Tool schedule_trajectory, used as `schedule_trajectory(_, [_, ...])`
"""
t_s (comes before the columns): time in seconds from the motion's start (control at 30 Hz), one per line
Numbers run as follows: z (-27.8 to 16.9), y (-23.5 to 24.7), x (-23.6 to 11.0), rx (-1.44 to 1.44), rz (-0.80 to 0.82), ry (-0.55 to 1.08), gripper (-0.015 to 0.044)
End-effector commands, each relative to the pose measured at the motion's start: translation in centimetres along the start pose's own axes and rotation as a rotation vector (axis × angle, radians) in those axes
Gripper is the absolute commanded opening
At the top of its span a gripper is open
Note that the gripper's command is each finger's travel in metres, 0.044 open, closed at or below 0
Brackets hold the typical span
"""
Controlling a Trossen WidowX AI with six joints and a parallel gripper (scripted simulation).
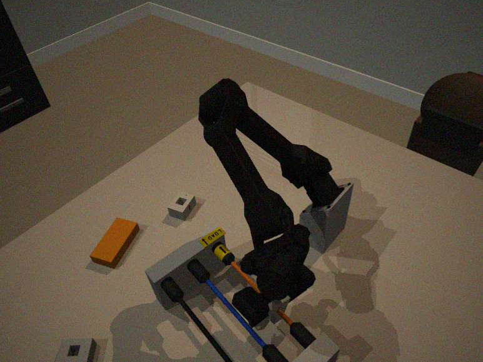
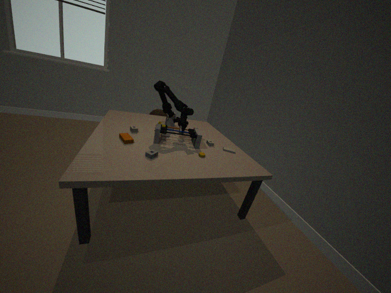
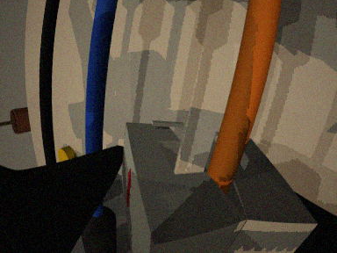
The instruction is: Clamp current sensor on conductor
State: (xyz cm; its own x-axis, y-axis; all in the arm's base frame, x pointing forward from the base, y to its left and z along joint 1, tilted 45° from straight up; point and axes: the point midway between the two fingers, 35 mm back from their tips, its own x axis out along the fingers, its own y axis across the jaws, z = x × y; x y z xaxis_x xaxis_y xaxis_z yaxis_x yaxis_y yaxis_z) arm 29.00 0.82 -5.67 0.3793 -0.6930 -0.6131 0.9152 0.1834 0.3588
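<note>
The grey split-core sensor sits around the orange conductor, which runs down into its opening. The two halves stand close together; I cannot tell whether it is latched. A red mark shows on its left side, but its arrow is not readable. My black gripper is shut on the sensor, one finger at its left, the other mostly hidden at its right. The yellow LOAD marker is on the rack at that conductor's far end, its arrow pointing up in the top view.
The blue conductor and black conductor run beside the orange one, in the grey rack. An orange block, grey blocks with square holes and a yellow disc lie around.
</note>
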Motion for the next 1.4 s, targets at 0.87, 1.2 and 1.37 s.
schedule_trajectory(0.87, [-0.06,0.07,-0.10,-0.001,0.005,0.000,0.0000])
schedule_trajectory(1.2, [-0.06,0.07,-0.10,-0.001,0.005,0.000,0.0000])
schedule_trajectory(1.37, [-0.06,0.07,-0.10,-0.001,0.005,0.000,0.0000])
